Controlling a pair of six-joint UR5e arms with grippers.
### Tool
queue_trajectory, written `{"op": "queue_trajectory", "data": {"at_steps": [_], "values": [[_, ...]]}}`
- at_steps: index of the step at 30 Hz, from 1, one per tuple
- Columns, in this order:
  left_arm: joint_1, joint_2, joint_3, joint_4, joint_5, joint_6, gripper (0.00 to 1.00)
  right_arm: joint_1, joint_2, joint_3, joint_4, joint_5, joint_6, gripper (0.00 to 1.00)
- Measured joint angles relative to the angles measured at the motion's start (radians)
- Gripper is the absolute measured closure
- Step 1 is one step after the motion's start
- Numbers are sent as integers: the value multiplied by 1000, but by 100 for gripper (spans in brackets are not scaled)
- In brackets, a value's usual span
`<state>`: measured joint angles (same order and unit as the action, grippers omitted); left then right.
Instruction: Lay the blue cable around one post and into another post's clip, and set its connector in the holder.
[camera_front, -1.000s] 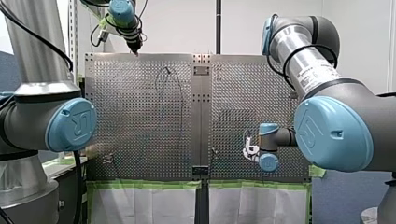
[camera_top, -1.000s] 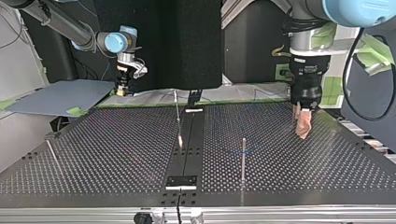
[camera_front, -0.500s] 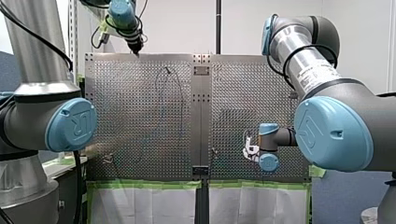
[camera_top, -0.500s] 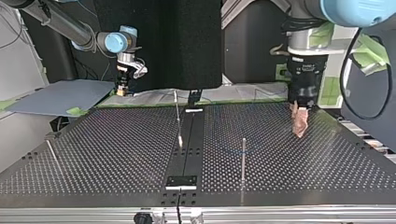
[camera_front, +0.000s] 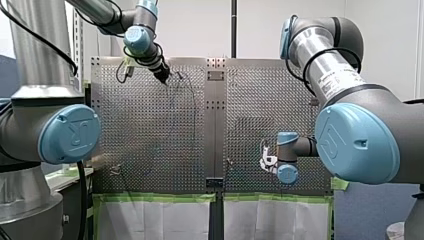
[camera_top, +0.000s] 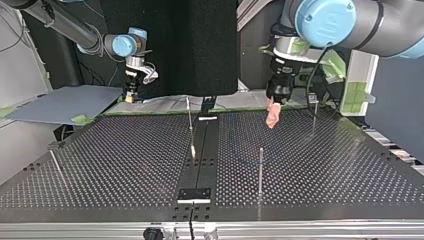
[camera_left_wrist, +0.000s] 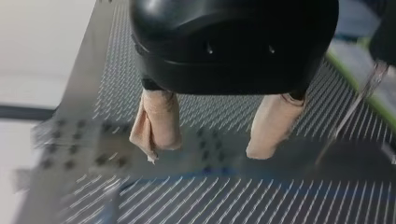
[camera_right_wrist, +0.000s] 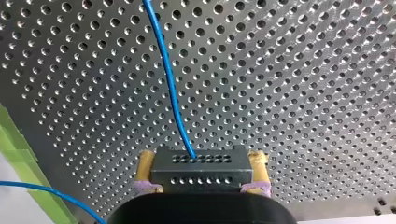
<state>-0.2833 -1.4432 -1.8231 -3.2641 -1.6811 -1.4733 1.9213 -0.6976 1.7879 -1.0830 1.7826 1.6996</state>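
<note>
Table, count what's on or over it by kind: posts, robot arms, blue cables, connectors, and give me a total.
Posts: 4
Arms: 2
Blue cable: 1
Connector: 1
Total: 8

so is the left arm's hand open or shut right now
Open: in the left wrist view the black left hand's two beige-padded fingers stand well apart, with nothing between them.
</note>
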Motion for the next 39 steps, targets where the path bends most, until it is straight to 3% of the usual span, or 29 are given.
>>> {"op": "queue_trajectory", "data": {"at_steps": [5, 27, 34, 39], "values": [[-51, -52, -52, 52, -1, -52, 0, 0, 0, 0, 3, 0, -3, 100], [-277, -278, -278, 278, -213, -278, 0, 13, 0, 0, 10, 6, -27, 100], [-348, -348, -345, 348, -181, -348, 0, 15, 0, 0, 7, 5, -30, 100], [-399, -399, -344, 399, -132, -399, 0, 19, 0, 0, 6, 6, -30, 100]]}}
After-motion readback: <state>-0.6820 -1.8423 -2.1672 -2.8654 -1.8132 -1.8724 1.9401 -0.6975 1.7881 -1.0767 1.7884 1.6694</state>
